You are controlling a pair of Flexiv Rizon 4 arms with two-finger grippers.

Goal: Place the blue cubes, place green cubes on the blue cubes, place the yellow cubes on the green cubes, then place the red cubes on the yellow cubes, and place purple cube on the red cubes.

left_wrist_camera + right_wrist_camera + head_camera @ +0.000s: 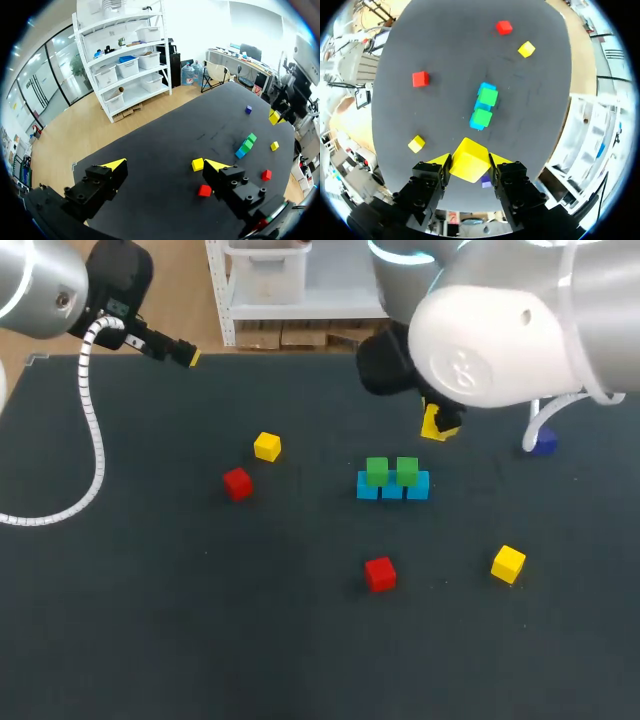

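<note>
Right claw (469, 160) is clamped on a yellow cube (469, 162), both fingers (432, 180) pressing its opposite sides, raised off the table (445, 50). Just ahead of it lies the blue row (392, 490) with two green cubes (488, 96) on top, side by side. To the right of the claw, on the table, sits what looks like the purple cube (486, 184). Farther ahead and off to both sides lie two red cubes (420, 79) and two loose yellow cubes (416, 144). Left claw (165, 165) hangs wide open and empty, well apart from the blue row, with one loose yellow cube and one red cube just ahead of it.
</note>
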